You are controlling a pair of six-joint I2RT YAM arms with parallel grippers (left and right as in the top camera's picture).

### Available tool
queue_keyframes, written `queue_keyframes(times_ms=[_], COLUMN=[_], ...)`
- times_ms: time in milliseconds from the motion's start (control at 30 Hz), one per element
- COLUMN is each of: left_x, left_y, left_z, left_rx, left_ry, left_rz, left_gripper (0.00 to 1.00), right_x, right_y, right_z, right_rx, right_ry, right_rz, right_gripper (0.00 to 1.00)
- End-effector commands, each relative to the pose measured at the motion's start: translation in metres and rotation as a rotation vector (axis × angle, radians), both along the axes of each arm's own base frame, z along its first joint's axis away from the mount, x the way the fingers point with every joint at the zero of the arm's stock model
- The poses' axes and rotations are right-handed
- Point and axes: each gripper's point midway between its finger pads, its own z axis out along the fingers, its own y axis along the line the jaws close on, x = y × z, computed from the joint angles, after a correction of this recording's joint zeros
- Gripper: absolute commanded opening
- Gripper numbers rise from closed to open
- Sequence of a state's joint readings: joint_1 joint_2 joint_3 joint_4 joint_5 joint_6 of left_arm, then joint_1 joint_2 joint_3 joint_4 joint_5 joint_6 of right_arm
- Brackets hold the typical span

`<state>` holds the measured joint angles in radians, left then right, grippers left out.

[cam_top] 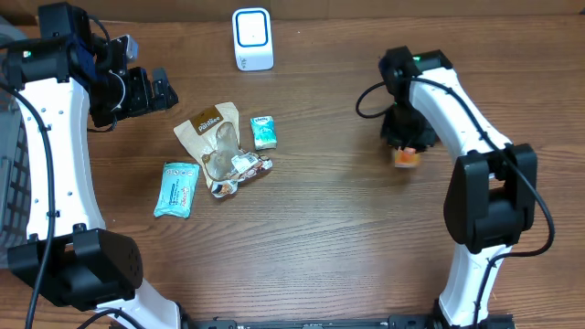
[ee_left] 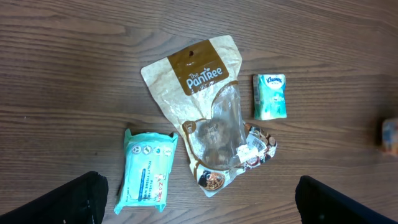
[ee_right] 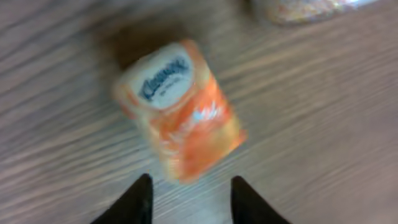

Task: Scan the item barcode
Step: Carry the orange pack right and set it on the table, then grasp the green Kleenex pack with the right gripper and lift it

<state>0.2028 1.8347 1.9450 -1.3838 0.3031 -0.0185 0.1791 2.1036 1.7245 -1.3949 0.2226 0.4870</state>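
An orange Kleenex tissue pack (ee_right: 180, 106) lies on the wooden table, blurred, just beyond my right gripper's (ee_right: 191, 180) tips. The jaws stand apart with nothing held. From overhead the same pack (cam_top: 406, 158) peeks out below the right gripper (cam_top: 400, 137), right of centre. A white scanner (cam_top: 252, 38) stands at the back edge. At the far left my left gripper (cam_top: 146, 91) hangs wide open and empty, and its view looks down between its fingers (ee_left: 68, 202) on the other items. No barcode shows.
Left of centre lie a tan PanTree snack bag (cam_top: 212, 137), a small green Kleenex pack (cam_top: 263, 132) and a teal wipes pack (cam_top: 177, 188). In the left wrist view the bag (ee_left: 205, 81) has the green pack (ee_left: 270, 96) on its right and the wipes (ee_left: 147, 169) lower left.
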Motion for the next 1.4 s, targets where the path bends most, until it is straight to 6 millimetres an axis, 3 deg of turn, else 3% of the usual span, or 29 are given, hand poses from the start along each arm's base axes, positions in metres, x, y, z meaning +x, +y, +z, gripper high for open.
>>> queue_keyframes(times_ms=[0,200,333,467,633,767,833,1133,1367], left_x=[-0.002,-0.002,-0.002,-0.002,-0.002,-0.002,-0.002,-0.002,-0.002], left_y=[-0.003,-0.003,-0.003,-0.003,-0.003,-0.003,-0.003,-0.003,-0.003], left_z=[0.01,0.01,0.01,0.01,0.01,0.01,0.01,0.01,0.01], left_rx=[0.012,0.012,0.012,0.012,0.012,0.012,0.012,0.012,0.012], left_ry=[-0.033,-0.033,-0.033,-0.033,-0.033,-0.033,-0.033,-0.033,-0.033], left_rz=[-0.025,-0.025,-0.025,-0.025,-0.025,-0.025,-0.025,-0.025,-0.025], left_gripper=[1.0,1.0,1.0,0.99,0.99,1.0,1.0,0.99,1.0], right_x=[0.0,0.018,0.045,0.056,0.049,0.041,0.041,0.044,0.046], right_y=[0.001,0.046,0.106,0.16,0.209,0.254,0.264,0.285,0.292], right_z=[0.006,0.039,0.074,0.083,0.061,0.027,0.015,-0.038,-0.045], right_rx=[0.057,0.308,0.57,0.731,0.761,0.786,0.791,0.789,0.799], right_ry=[0.009,-0.043,-0.179,-0.258,-0.252,-0.234,-0.228,-0.186,-0.196], right_rz=[0.023,0.164,0.253,0.331,0.339,0.344,0.333,0.303,0.318], right_gripper=[0.42,0.43,0.47,0.56,0.6,0.59,0.59,0.52,0.5])
